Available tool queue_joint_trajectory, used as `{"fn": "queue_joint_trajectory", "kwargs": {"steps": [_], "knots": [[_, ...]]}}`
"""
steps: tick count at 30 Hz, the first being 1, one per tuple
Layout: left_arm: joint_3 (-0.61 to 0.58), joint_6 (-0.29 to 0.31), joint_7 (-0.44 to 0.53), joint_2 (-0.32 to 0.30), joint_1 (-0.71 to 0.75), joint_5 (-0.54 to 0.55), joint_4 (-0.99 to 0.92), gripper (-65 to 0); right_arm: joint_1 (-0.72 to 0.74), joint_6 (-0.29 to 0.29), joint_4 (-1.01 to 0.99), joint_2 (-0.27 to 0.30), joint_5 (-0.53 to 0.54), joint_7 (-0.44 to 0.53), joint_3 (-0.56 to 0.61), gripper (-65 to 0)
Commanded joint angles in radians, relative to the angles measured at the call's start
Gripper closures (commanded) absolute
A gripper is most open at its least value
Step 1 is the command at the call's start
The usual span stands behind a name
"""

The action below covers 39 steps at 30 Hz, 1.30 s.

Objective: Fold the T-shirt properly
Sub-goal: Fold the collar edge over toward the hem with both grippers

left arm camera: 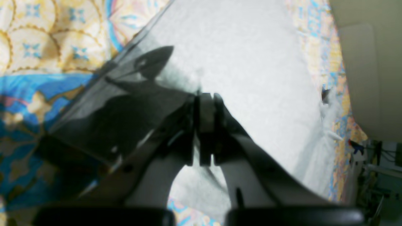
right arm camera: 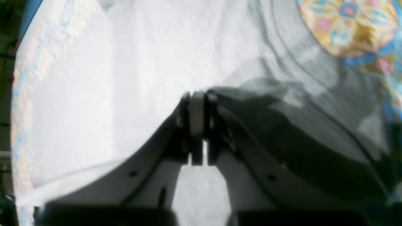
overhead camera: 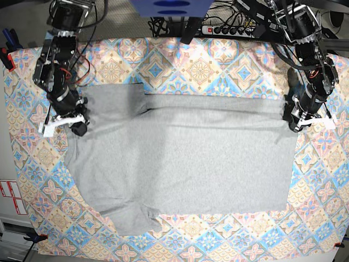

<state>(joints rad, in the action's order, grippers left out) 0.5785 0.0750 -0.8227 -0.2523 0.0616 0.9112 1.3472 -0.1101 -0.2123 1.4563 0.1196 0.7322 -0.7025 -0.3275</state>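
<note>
The light grey T-shirt [overhead camera: 185, 158] lies spread flat on the patterned tablecloth [overhead camera: 218, 68], plain side up, sleeves at the left and hem at the right. My left gripper [overhead camera: 295, 123] is at the shirt's upper right corner. In the left wrist view it [left arm camera: 205, 98] is shut on the shirt's [left arm camera: 245, 62] edge, with a shadowed fold raised beside it. My right gripper [overhead camera: 77, 126] is at the shirt's upper left, by the sleeve. In the right wrist view it [right arm camera: 198, 95] is shut on the shirt's [right arm camera: 110, 78] fabric, which bunches up to its right.
The tablecloth [left arm camera: 47, 37] covers the whole table. A power strip and cables [overhead camera: 234, 24] lie behind the far edge. The table's right edge and floor clutter [left arm camera: 373, 150] show in the left wrist view. White labels [overhead camera: 10, 196] sit at the left edge.
</note>
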Motion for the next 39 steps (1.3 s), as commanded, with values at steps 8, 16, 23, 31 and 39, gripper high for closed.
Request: {"fn": "queue_joint_trajectory", "kwargs": {"steps": [8, 16, 23, 31, 39], "knots": [[0.005, 0.007, 0.015, -0.012, -0.081, -0.03, -0.067, 0.0, 0.134, -0.006, -0.107, 0.012, 0.011, 0.024, -0.003, 0.0], [0.005, 0.007, 0.024, 0.008, -0.108, -0.088, -0.068, 0.0, 0.178, -0.006, -0.187, 0.01, 0.011, 0.024, -0.003, -0.4], [0.01, -0.002, 0.041, 0.001, -0.082, -0.082, -0.067, -21.0, 0.128, -0.006, -0.136, 0.01, 0.013, 0.024, -0.005, -15.5], [0.011, -0.001, 0.039, -0.049, 0.053, 0.145, -0.062, -44.2, 0.006, -0.006, 0.013, 0.012, 0.014, 0.025, -0.014, -22.7], [0.011, -0.001, 0.042, -0.052, 0.142, 0.214, -0.062, -44.1, -0.095, -0.006, 0.082, 0.015, 0.014, 0.025, -0.014, -22.4]]}}
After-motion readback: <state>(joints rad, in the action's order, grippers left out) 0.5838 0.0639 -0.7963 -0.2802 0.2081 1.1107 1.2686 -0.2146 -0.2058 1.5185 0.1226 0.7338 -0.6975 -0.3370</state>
